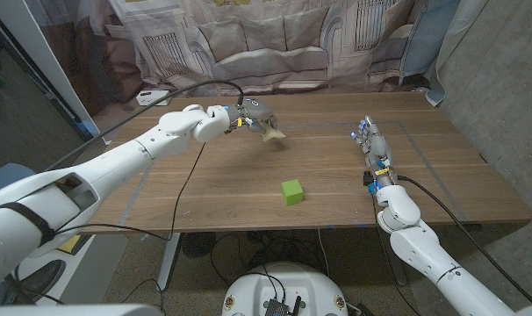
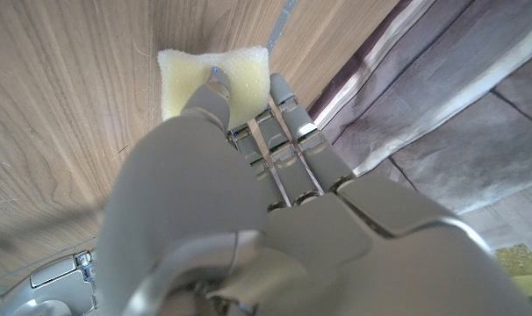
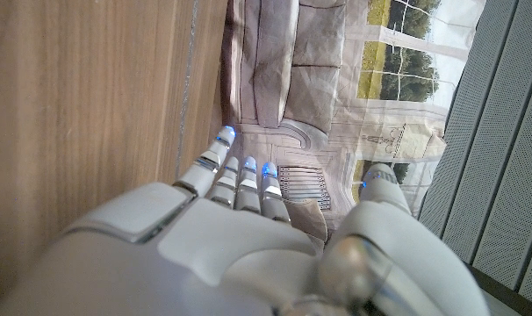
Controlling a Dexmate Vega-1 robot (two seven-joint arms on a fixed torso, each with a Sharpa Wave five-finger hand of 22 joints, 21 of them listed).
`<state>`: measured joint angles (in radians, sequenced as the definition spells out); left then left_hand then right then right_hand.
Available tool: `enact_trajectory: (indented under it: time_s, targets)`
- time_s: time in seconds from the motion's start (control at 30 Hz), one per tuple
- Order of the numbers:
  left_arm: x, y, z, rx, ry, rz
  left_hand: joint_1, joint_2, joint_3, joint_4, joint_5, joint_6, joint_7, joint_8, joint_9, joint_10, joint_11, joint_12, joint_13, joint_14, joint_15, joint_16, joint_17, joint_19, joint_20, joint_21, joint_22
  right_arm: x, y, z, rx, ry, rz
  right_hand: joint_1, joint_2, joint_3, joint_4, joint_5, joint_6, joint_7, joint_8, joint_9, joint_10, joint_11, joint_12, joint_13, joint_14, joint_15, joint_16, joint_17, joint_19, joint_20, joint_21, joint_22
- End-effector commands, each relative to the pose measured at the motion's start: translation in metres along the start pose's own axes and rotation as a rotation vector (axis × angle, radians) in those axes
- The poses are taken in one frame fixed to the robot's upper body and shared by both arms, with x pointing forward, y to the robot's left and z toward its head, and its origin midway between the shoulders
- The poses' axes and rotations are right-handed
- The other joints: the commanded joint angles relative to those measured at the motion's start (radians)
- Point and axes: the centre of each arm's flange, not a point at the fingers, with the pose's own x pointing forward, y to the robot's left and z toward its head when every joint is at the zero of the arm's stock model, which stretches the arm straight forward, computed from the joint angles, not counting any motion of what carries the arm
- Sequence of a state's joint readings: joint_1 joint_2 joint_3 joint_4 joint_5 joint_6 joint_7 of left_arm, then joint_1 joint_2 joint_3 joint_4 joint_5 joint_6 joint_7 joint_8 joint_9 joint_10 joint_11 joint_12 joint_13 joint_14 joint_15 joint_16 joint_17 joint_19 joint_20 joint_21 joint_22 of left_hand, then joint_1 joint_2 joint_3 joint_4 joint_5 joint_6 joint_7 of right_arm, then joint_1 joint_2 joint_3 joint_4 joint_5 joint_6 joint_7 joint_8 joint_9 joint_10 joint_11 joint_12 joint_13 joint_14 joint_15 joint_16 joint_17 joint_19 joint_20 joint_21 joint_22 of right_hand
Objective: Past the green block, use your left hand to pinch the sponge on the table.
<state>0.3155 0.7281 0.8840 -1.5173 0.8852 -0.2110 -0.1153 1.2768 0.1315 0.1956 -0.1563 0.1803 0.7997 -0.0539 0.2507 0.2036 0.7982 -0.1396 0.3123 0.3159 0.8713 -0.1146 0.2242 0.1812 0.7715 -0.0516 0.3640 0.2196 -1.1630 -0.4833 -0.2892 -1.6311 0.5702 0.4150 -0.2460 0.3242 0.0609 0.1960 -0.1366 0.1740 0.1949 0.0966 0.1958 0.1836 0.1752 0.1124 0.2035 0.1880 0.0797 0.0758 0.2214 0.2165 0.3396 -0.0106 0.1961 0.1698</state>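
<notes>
Sponge: the pale yellow, soft rectangular foam sponge is held above the wooden surface in its far half, left of centre, well beyond the small green cube block.
Key relation: the sponge is gripped in the fingers of the left hand, on the side of the hand facing the block; in the left wrist view a fingertip presses into the sponge's top face.
Long axis: the sponge looks roughly squarish from the wrist camera, with one corner poking out towards the block in the head view; I cannot tell a clear long axis.
Nearer hand: the left, by far; it has reached past the block and is holding the sponge.
Left arm pose: stretched diagonally from the lower left across the surface, wrist bent so the fingers point nearly level, holding the sponge.
Left hand state: fingers drawn together on the sponge; it appears to be pinching it, though the thumb's contact is hidden.
Right hand: is held above the surface well to the right, fingers extended and apart, holding nothing.
Judgement: the pinch is made; the sponge is already lifted off the surface.
</notes>
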Motion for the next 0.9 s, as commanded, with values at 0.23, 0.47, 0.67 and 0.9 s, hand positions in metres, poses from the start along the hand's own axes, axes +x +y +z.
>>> enact_trajectory:
  time_s: [0.23,0.47,0.67,0.9]
  targets:
    - [-0.008,0.024,0.006,0.028,0.031,0.043,0.022,-0.010,0.021,-0.007,0.002,0.034,0.019,0.003,0.005,0.038,0.012,0.007,0.012,0.039,-0.086,0.010,0.006,0.030,0.011,0.031,-0.001,0.001,-0.006,0.008,-0.008,-0.026,0.009,0.005,0.000,-0.009,0.003,0.001,0.021,-0.003,0.006,0.003,0.019,0.001,0.006,0.005,0.024,0.006,0.007,0.002,0.028,0.010,0.009,0.003]
    - [-0.010,0.029,0.006,0.007,0.042,0.061,0.089,-0.004,0.028,-0.018,0.006,0.119,0.027,0.038,0.021,0.101,0.021,0.032,0.040,0.090,-0.089,0.067,0.054,0.074,0.017,0.068,-0.002,0.004,-0.009,0.010,-0.013,-0.030,0.012,0.005,0.001,-0.009,0.004,0.001,0.024,0.000,0.007,0.003,0.022,0.001,0.006,0.005,0.025,0.005,0.007,0.002,0.030,0.008,0.009,0.003]
    - [-0.018,0.029,0.002,-0.047,0.043,0.180,0.166,-0.020,0.010,-0.014,0.009,0.241,0.021,0.126,0.078,0.204,0.011,0.088,0.119,0.197,-0.100,0.163,0.108,0.120,0.000,0.150,0.021,0.007,-0.009,0.010,-0.013,-0.031,0.017,0.004,0.001,-0.010,0.004,0.001,0.026,0.000,0.007,0.003,0.023,0.002,0.006,0.005,0.027,0.004,0.008,0.002,0.032,0.008,0.009,0.003]
    - [-0.021,0.029,-0.001,-0.071,0.065,0.205,0.196,-0.020,0.012,-0.012,0.013,0.269,0.041,0.156,0.100,0.220,0.021,0.105,0.167,0.249,-0.097,0.197,0.130,0.145,-0.003,0.203,0.040,0.008,-0.010,0.009,-0.007,-0.033,0.020,0.004,0.000,-0.010,0.004,0.001,0.027,0.000,0.006,0.003,0.024,0.002,0.005,0.005,0.027,0.004,0.007,0.002,0.032,0.008,0.009,0.003]
